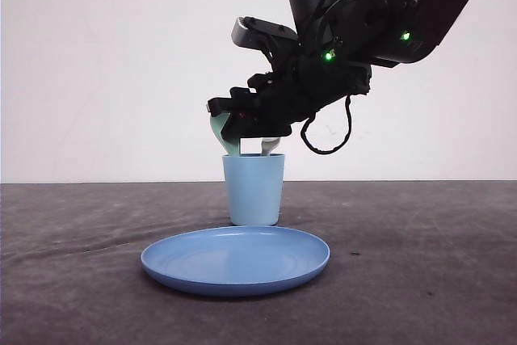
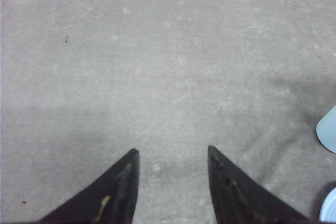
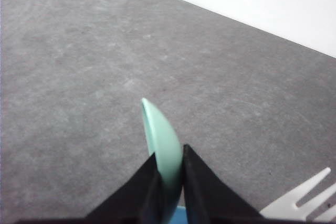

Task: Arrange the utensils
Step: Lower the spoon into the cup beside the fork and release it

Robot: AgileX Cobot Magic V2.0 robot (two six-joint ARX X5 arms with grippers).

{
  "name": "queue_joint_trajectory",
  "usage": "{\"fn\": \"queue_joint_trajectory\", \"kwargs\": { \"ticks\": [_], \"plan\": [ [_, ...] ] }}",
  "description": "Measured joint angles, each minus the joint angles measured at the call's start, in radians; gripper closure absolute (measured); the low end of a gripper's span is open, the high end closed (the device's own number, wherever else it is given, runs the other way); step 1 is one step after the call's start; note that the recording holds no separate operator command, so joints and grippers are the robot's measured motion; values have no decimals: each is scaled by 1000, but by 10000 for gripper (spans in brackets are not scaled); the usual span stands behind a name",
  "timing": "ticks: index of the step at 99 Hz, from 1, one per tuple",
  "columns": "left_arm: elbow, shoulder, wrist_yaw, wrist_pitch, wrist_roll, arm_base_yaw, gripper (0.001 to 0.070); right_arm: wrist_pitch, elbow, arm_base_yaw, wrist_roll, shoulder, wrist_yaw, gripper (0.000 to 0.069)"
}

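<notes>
Nearest the front edge of the dark grey tabletop (image 1: 420, 296): round blue plastic plate (image 1: 235, 259), bare. Just behind it, toward the middle, light blue plastic tumbler cup (image 1: 254, 190), upright, mouth up. Directly above that mouth, right gripper (image 1: 236, 131), clenched on the pale mint-green plastic spoon with an oval bowl (image 1: 227, 140); spoon's long axis near vertical, lower end well down inside the cup, though exactly how deep cannot be told. In the right wrist view, spoon (image 3: 164, 148) pinched edge-on between the two black fingers (image 3: 202, 192), one end poking out beyond the tips. Small white plastic fork with four tines (image 1: 270, 146) already standing in the cup, top leaning out over the far side of the rim; tines (image 3: 307, 200) just beside the held spoon. Left gripper (image 2: 172, 153) released, jaws spread over bare tabletop, well apart from the cup and clearly the farther arm. Likely remaining: straight down a little, then release, keeping clear of the fork.
</notes>
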Motion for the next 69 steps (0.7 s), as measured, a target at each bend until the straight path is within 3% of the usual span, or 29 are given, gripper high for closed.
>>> {"fn": "queue_joint_trajectory", "kwargs": {
  "ticks": [10, 24, 31, 46, 69],
  "plan": [
    [0, 0, 0, 0, 0, 0, 470, -1, 0, 0, 0, 0, 0, 610],
    [0, 0, 0, 0, 0, 0, 470, -2, 0, 1, 0, 0, 0, 398],
    [0, 0, 0, 0, 0, 0, 470, -8, 0, 1, 1, 0, -1, 339],
    [0, 0, 0, 0, 0, 0, 470, -60, 0, 1, 1, -30, -1, 309],
    [0, 0, 0, 0, 0, 0, 470, -154, 1, 2, 1, -208, -1, 306]
  ]
}}
